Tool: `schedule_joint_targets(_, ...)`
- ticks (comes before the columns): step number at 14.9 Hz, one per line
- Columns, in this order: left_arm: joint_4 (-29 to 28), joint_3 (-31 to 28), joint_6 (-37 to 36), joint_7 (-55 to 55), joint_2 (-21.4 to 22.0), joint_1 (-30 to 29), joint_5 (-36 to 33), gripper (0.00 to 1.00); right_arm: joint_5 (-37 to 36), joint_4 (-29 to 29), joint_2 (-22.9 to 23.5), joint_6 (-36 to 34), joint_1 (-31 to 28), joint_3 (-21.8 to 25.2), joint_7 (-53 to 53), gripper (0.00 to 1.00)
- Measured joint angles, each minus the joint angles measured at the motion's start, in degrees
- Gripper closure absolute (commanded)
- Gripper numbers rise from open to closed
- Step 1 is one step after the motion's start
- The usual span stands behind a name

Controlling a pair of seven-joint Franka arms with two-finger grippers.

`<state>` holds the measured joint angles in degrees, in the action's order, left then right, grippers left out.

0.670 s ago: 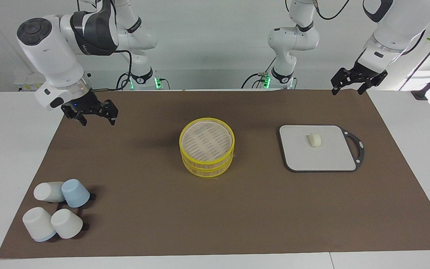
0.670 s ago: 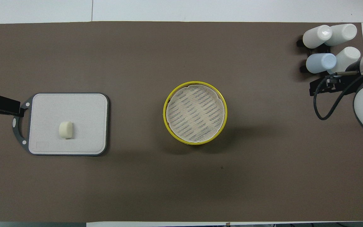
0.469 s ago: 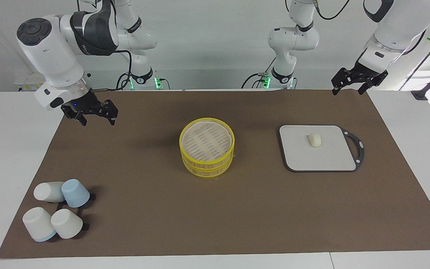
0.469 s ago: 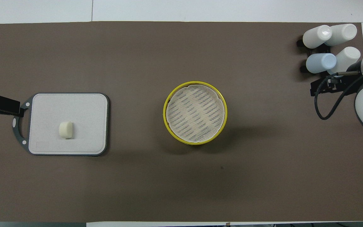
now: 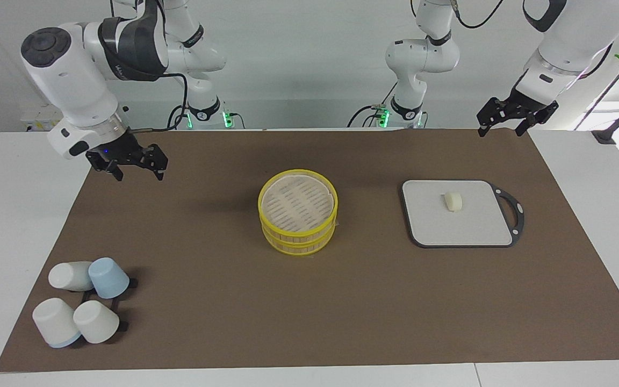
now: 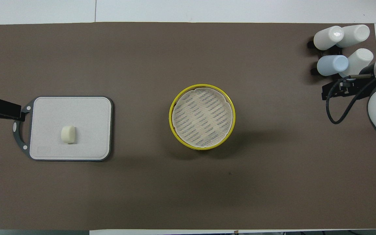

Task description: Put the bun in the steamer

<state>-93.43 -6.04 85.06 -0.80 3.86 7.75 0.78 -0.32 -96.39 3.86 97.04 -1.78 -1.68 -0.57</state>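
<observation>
The bun (image 5: 453,201) is a small cream block that lies on the flat grey board (image 5: 449,226) toward the left arm's end of the table; it also shows in the overhead view (image 6: 68,134). The steamer (image 5: 299,242), a yellow-rimmed bamboo basket with a pale slatted top, stands mid-table and shows in the overhead view (image 6: 170,117). My left gripper (image 5: 500,130) is open and empty in the air over the mat at the left arm's end. My right gripper (image 5: 138,173) is open and empty over the mat at the right arm's end. Both are far from the bun.
Several white and pale-blue cups (image 5: 81,301) lie on a black rack at the right arm's end, farther from the robots, also in the overhead view (image 6: 341,45). The board (image 6: 86,124) has a black handle toward the left arm's end. A brown mat covers the table.
The right gripper has not moved. The left gripper has not moved either. Bun, board and steamer have not moved.
</observation>
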Motion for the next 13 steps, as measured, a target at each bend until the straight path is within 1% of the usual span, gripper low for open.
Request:
schedule_joint_targets(2,-1.7,-0.1,1.8,0.0,0.4,0.0,0.0,0.0,0.3,-1.3,0.0,3.5,1.0,-0.5,-0.1,0.0)
schedule_joint_targets(3,-3.8,-0.1,3.7,0.0,1.0,0.0,0.0,0.0,0.5,-1.8,0.2,5.8,2.9,-0.7,-1.1,0.0)
schedule_joint_targets(5,-9.8,-0.3,8.9,0.0,2.7,0.0,0.0,0.0,0.7,-2.1,1.4,8.8,8.4,-0.9,-8.0,0.01)
schedule_joint_targets(8,-18.6,-0.6,16.4,-1.7,4.2,-0.2,0.0,0.0,0.7,-2.0,5.3,13.9,17.7,-1.3,-20.1,0.04)
schedule_joint_targets(9,-20.9,-0.6,18.5,-3.1,4.3,-0.6,0.0,0.0,0.7,-0.9,7.1,14.7,20.7,-1.3,-23.9,0.04)
schedule_joint_targets(11,-25.6,-0.7,23.2,-4.9,4.3,-1.6,0.0,0.0,0.6,3.6,11.3,15.0,26.5,-1.3,-32.7,0.05)
schedule_joint_targets(13,-30.2,-0.8,28.6,-5.7,4.1,-2.3,0.0,0.0,0.6,7.9,15.4,14.8,30.9,-1.2,-38.9,0.06)
